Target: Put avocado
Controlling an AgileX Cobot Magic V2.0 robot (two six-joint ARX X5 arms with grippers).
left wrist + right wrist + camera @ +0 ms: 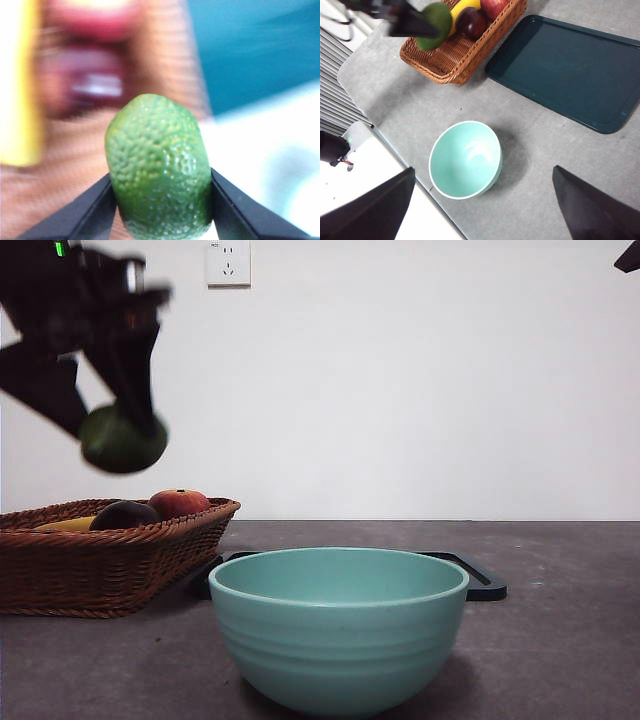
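Observation:
The avocado (pixel 159 167), green with pebbled skin, is clamped between the two black jaws of my left gripper (pixel 161 200). In the front view the left gripper (pixel 125 430) holds the avocado (pixel 120 443) in the air above the wicker basket (pixel 70 570), at the far left. From the right wrist view the avocado (pixel 435 22) hangs over the basket's near end. The teal bowl (pixel 338 630) stands empty in front. My right gripper (pixel 482 210) is high above the table, jaws wide apart, holding nothing.
The basket (pixel 455 55) holds a red apple (pixel 178 503), a dark purple fruit (pixel 124 515) and a yellow banana (pixel 68 525). A dark tray (pixel 565 70) lies flat beyond the bowl (pixel 465 160). The table edge (pixel 405 165) runs close by the bowl.

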